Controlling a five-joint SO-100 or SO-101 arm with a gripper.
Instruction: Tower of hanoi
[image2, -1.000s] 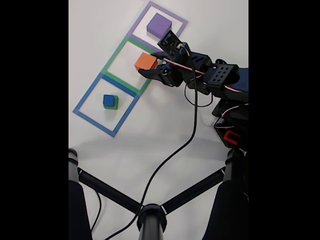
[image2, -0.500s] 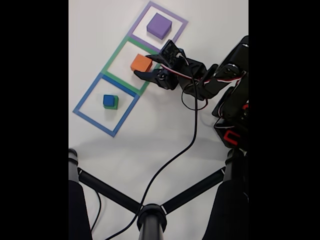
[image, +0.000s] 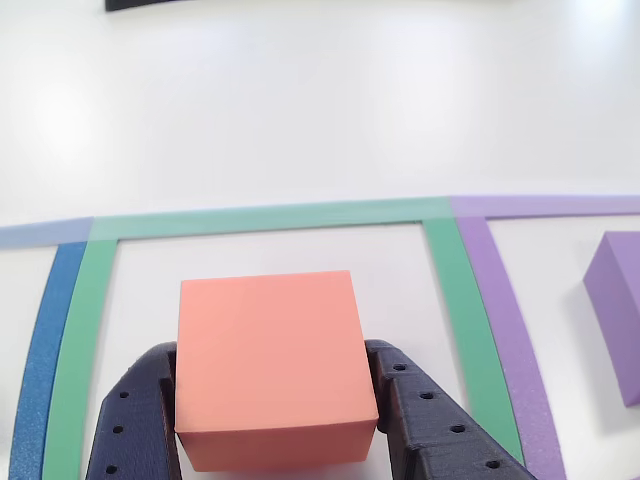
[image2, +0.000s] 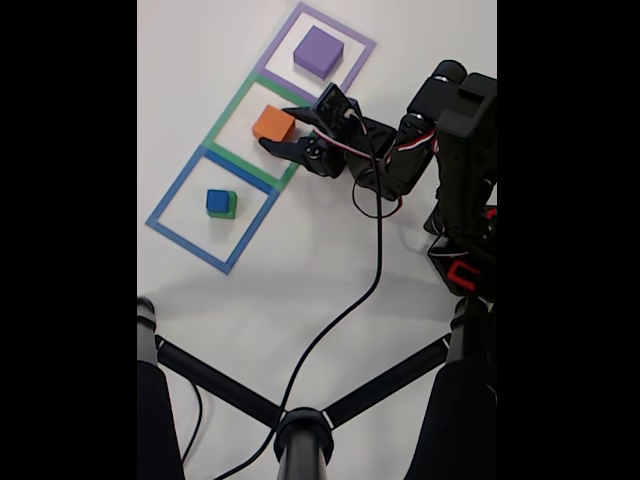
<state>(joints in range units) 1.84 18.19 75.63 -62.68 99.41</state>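
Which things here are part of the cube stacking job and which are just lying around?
Job:
orange cube, between the fingers of the gripper
purple cube
blue cube sitting on the green cube
blue outline, green outline, purple outline

Lying about:
black cable
black stand

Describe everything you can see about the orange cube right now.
The orange cube is a matte, foam-like block with crisp edges, sitting flat and upright on the white table inside the green square outline. The gripper straddles it, one dark finger on each side, at or nearly touching its faces. Nothing rests on top of it.
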